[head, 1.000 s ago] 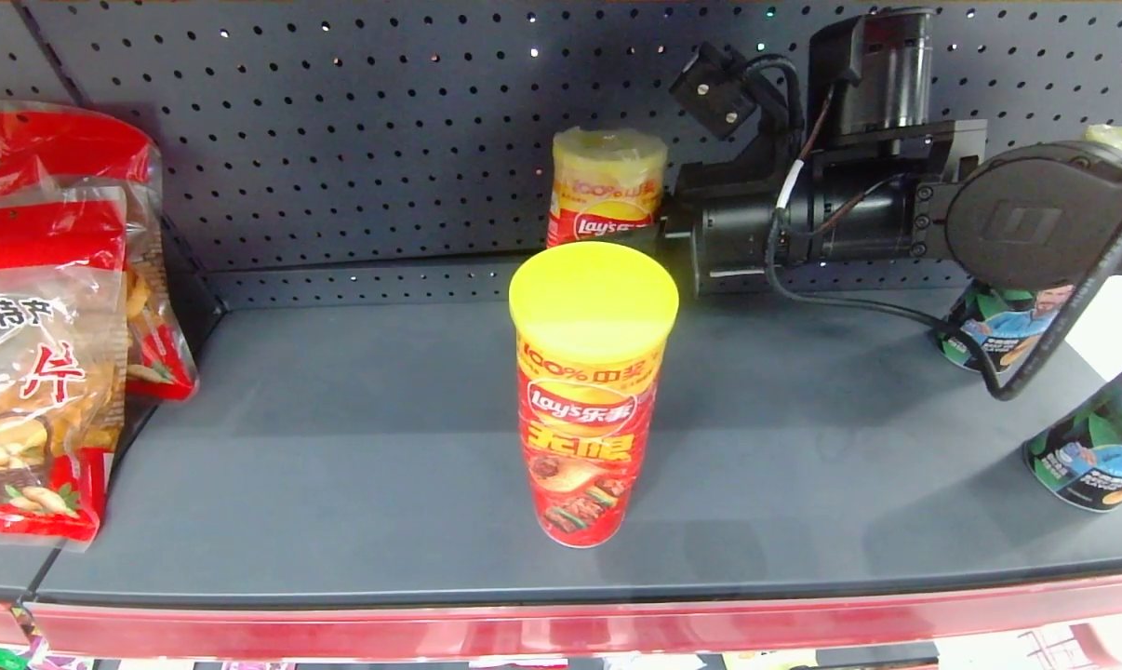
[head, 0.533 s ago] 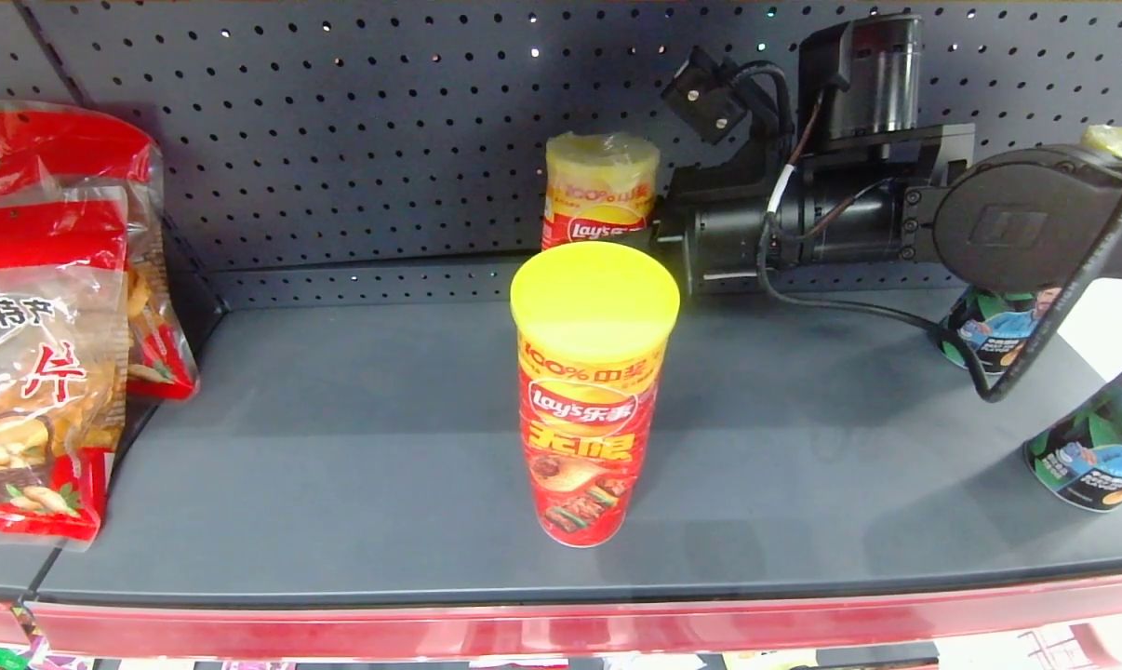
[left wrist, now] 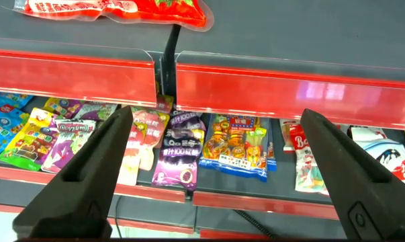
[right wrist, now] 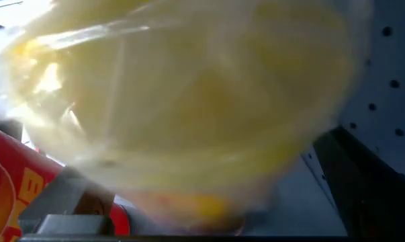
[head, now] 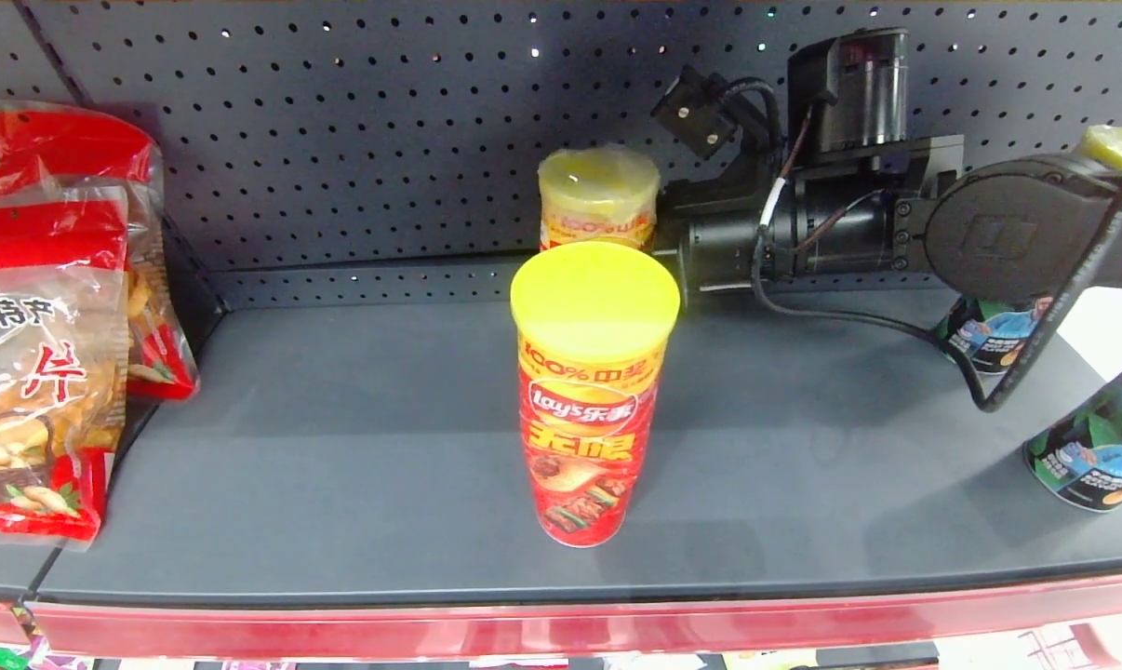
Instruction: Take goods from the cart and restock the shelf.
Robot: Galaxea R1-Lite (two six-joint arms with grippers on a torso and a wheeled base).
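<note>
Yellow-lidded chip can is between the right gripper's open fingers, near the back wall of the shelf; a matching can stands in front of that gripper, apart. Left gripper: fingers spread wide, snack packets beyond its tips.

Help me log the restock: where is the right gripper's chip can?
Head view: the released chip can is at the back of the shelf by the pegboard, directly behind the standing chip can, between the right gripper's open fingers.

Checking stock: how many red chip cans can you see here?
2. One can stands centre front; the second can is behind it by the back wall, between the right gripper's open fingers. More may be hidden.
</note>
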